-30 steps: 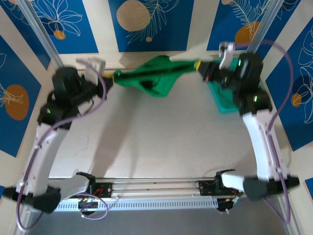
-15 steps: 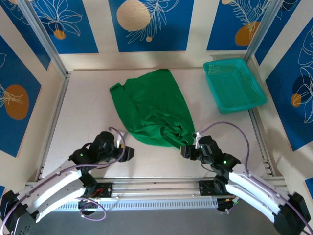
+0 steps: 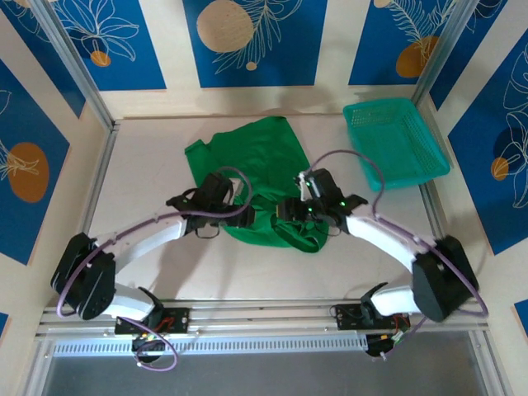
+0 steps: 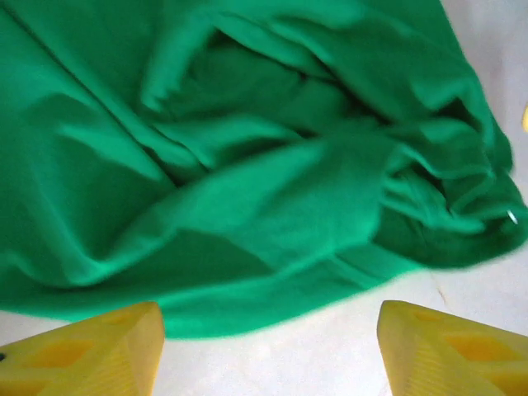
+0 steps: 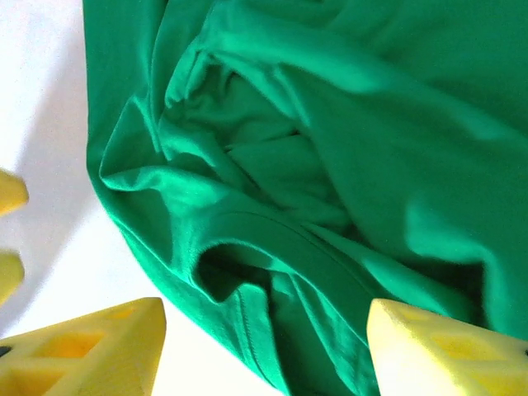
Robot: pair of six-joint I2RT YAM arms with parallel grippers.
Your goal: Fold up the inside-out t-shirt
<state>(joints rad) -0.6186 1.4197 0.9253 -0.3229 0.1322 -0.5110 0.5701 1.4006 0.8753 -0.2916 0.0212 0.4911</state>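
1. Since the t-shirt (image 3: 262,157) lies rumpled and in no part laid over on itself, the fold is judged not yet begun. The step in hand appears to be taking hold of the cloth to spread it.
2. The t-shirt rests on the tabletop (image 3: 140,190) toward the far middle. Its long axis runs from the back edge down toward the near right, where the cloth is heaped in a bunch (image 3: 304,233).
3. The left pincer (image 3: 242,216) sits at the near left border of the t-shirt. In the left wrist view the left pincer (image 4: 268,355) is released, its jaws wide apart over bare tabletop with nothing between them. The cloth edge lies just ahead of them.
4. The right pincer (image 3: 287,211) hangs over the bunch. In the right wrist view the right pincer (image 5: 264,355) is likewise released, jaws spread, with folds and a stitched edge (image 5: 272,239) lying below and between them. Whether that edge is neck or hem cannot be told.
5. Governing relation: both pincers stand at the near end, close together, and the t-shirt stretches away from them toward the back. The right pincer is nearer the bunch and the left is nearer the flatter side.
6. The basket (image 3: 396,140) stands at the far right, apart from the t-shirt.
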